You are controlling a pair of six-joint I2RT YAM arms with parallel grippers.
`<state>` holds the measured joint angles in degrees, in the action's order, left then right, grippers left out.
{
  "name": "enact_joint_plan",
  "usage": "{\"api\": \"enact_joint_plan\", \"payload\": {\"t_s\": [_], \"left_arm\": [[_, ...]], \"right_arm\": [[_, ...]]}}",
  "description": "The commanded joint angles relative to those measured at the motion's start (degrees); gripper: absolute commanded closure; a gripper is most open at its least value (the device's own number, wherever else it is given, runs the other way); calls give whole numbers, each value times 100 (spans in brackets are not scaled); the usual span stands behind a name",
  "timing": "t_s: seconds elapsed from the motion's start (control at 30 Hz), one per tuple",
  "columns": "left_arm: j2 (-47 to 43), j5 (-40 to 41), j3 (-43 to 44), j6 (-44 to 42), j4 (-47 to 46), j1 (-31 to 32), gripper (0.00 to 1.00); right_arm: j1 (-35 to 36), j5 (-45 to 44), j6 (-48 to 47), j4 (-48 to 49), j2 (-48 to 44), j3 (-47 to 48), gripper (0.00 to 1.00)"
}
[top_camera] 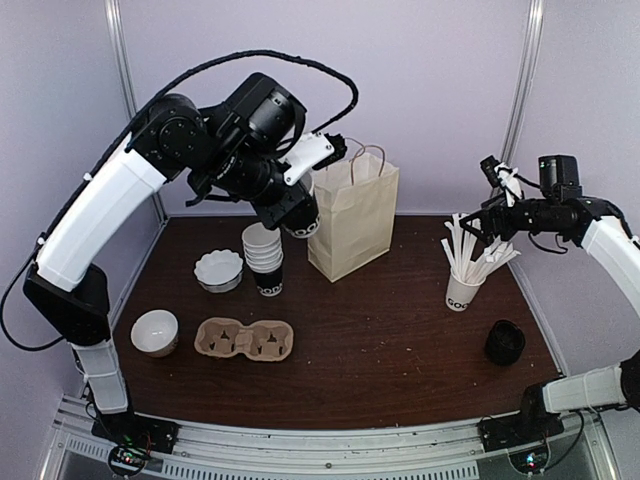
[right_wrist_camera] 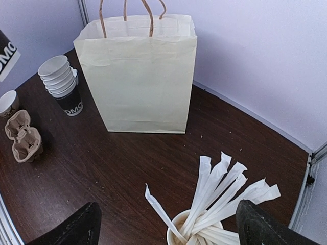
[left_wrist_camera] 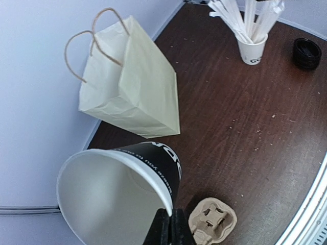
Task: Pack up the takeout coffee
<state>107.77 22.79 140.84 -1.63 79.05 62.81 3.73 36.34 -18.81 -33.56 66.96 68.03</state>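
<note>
Black paper cup [left_wrist_camera: 158, 158], unlidded, pinched at its rim by left gripper [left_wrist_camera: 171, 217]; right gripper [right_wrist_camera: 166, 224] spread, empty. Lidding, cup carrier [top_camera: 243, 340] and paper bag [top_camera: 355, 215] remain.

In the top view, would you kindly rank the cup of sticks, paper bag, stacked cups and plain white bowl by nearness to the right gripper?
From the right gripper:
1. Cup of sticks, just beneath it.
2. Paper bag, centre back.
3. Stacked cups, left of the bag.
4. Plain white bowl, front left.
</note>
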Motion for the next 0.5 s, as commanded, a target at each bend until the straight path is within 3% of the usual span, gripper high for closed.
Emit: {"api": "enact_joint_plan", "payload": {"t_s": [0.0, 0.27, 0.47], "left_arm": [[-37, -556, -334, -91, -125, 318, 100], [222, -1294, -1195, -52, -557, 737, 100], [791, -1151, -1294, -231, -539, 956, 100]], "right_arm": [[-290, 88, 181, 347, -97, -354, 5], [-504, 75, 170, 552, -85, -550, 5], [-504, 102, 146, 579, 1, -580, 5]]}}
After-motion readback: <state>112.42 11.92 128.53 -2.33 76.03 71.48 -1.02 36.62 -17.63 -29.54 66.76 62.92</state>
